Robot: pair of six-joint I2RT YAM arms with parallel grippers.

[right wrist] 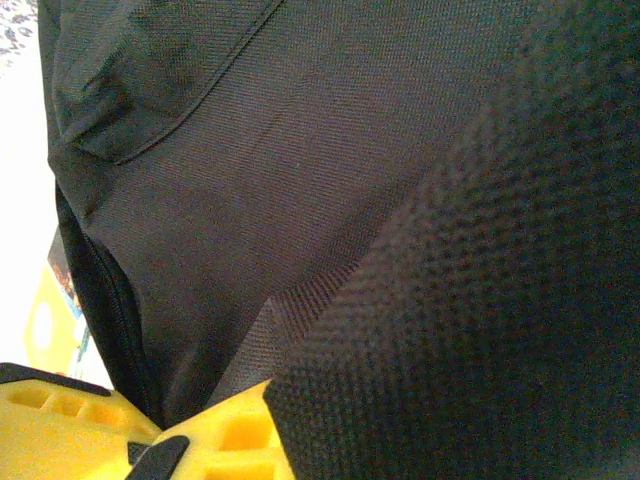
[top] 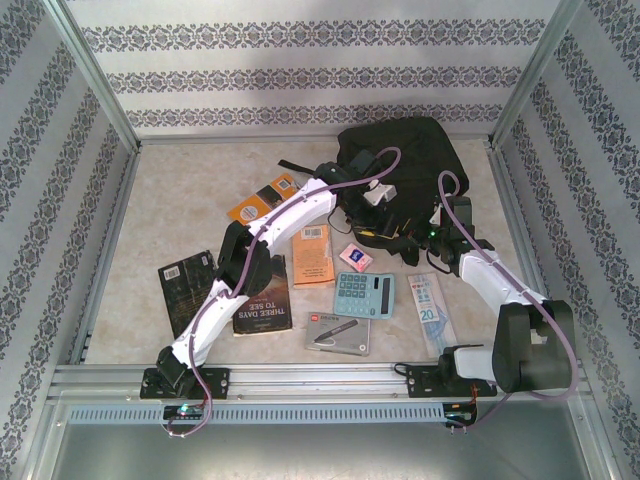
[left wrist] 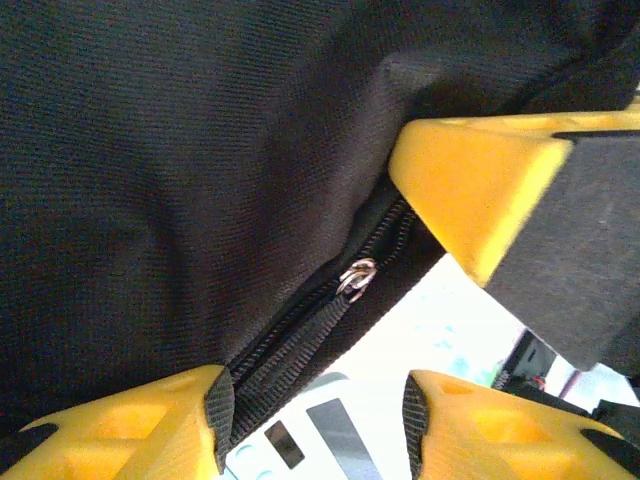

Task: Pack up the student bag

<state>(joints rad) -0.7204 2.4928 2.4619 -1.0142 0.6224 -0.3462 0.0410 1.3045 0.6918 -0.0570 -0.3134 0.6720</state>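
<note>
**Large black soft fabric backpack (top: pixel 400 150) is slumping at the upper centre-right of the overhead view, on a beige marbled tabletop (top: pixel 180 190).**

Its black zipper (left wrist: pixel 300 335) is running between the spread fingers of the left gripper (left wrist: pixel 315 405). The right gripper (right wrist: pixel 160 440) is sitting pressed together against the weave; whether it is pinching cloth, I cannot tell. A dark paperback (top: pixel 262 305) is showing "THREE DAYS TO SEE", and a clear packet (top: pixel 430 312) is showing "20". Striped floral wallpaper (top: pixel 300 80) is lining the walls.

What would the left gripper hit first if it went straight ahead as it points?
Most likely the student bag: the left gripper points at its black fabric, with the zipper and its metal pull ring ahead between the open fingers. Depth is unclear.
</note>
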